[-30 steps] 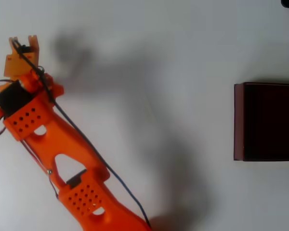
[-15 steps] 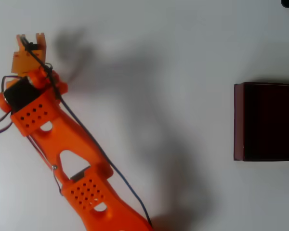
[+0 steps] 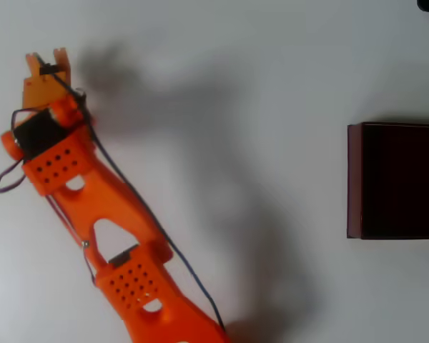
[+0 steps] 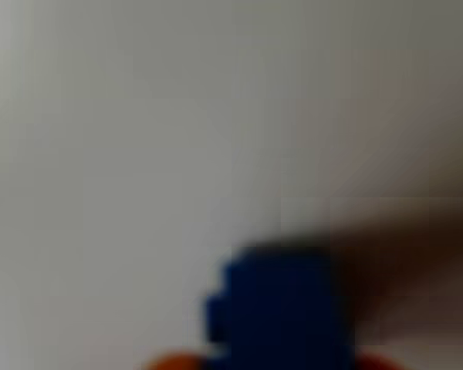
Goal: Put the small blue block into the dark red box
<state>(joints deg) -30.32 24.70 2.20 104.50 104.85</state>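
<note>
- The white worktop (image 3: 257, 64) carries the whole scene; in the overhead view the arm's soft shadow runs across its middle.
- The orange arm (image 3: 100, 214) enters at about 6 o'clock in the overhead view and stretches up toward 10 o'clock.
- The dark red box (image 3: 354, 179) sits at 3 o'clock in the overhead view, partly cut by the edge, open side up, well apart from the arm.
- The gripper (image 3: 48, 60) is at the far 10 o'clock end of the arm.
- The small blue block (image 4: 282, 304) shows blurred at 6 o'clock in the wrist view, between two orange finger edges, so the fingers seem to be pinching it.
- Judged step: the block looks grasped and the carry to the box is in hand.
- The next move calls for a long swing toward 3 o'clock, keeping the pinch firm, then stopping over the dark interior before letting go.
</note>
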